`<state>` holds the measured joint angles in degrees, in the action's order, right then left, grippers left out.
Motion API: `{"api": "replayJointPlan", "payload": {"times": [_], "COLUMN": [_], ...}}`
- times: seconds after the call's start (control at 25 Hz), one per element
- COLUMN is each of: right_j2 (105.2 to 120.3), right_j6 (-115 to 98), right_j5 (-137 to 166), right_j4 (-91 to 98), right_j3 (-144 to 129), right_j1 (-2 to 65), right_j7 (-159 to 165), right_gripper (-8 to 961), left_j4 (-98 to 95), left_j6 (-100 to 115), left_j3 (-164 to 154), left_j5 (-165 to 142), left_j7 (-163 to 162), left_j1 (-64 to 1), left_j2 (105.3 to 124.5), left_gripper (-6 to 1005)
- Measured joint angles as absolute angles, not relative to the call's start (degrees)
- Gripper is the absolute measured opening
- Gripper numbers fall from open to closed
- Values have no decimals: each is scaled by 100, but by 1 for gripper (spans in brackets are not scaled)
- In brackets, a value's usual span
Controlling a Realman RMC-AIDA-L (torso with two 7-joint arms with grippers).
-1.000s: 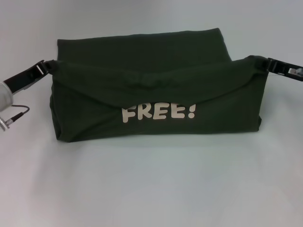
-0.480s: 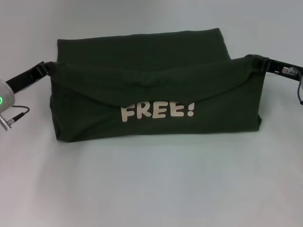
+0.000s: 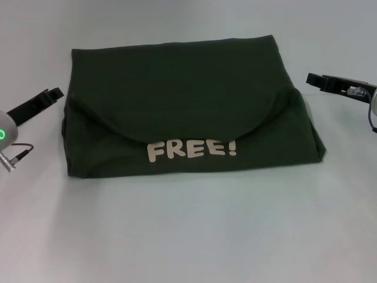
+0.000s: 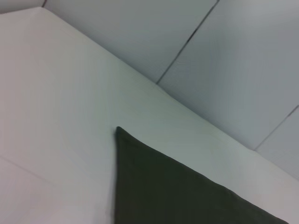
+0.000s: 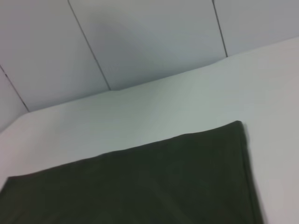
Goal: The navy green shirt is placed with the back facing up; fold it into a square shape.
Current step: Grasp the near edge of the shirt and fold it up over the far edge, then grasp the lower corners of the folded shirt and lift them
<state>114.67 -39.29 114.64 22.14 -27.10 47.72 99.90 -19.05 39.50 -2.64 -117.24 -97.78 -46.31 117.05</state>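
The navy green shirt lies flat on the white table as a wide folded rectangle. Its near flap is turned over the top, showing cream letters "FREE!". My left gripper hovers just off the shirt's left edge, open and holding nothing. Just past the right edge, my right gripper is also open and clear of the cloth. The left wrist view catches one far corner of the shirt, and the right wrist view shows its far edge. Neither wrist view shows any fingers.
The white table stretches around the shirt, with bare surface in front and at both sides. Grey wall panels rise behind the table's far edge. A cable and plug hang from the left arm.
Both grippers have let go of the lifted flap corners and stayed about where they were. The flap has dropped flat onto the shirt, and the "FREE!" letters now lie lower.
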Motion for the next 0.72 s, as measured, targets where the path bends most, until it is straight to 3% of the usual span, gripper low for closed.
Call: {"api": "replayJointPlan", "payload": {"times": [0.12,0.2,0.44,0.56,0.64,0.72], "right_j2": [11467,11464,11342,11262,11189,11131], "right_j6": [-3771,-3710,-4430,-5129,-5484,-5769], "right_j5": [11467,11455,11028,10948,10961,10983], "right_j4": [2238,2275,2630,2816,2830,2827], "right_j3": [-2823,-2838,-2785,-2789,-2805,-2819], "right_j1": [4766,4733,4354,4128,4037,3940], "right_j7": [9991,9990,9990,9997,10024,10045], "right_gripper": [257,498,741,789,821,854], "left_j4": [-1941,-1987,-2487,-2902,-3117,-3287], "left_j6": [3923,3949,5123,5747,6060,6288], "left_j3": [-243,-263,-929,-1304,-1487,-1590], "left_j5": [-11711,-11707,-11803,-11928,-12129,-12543], "left_j7": [-9779,-9780,-9797,-9933,-10119,-10452], "left_j1": [-4588,-4544,-4180,-3931,-3808,-3731], "left_j2": [11683,11649,11551,11559,11562,11553], "left_gripper": [135,222,457,561,786,791]}}
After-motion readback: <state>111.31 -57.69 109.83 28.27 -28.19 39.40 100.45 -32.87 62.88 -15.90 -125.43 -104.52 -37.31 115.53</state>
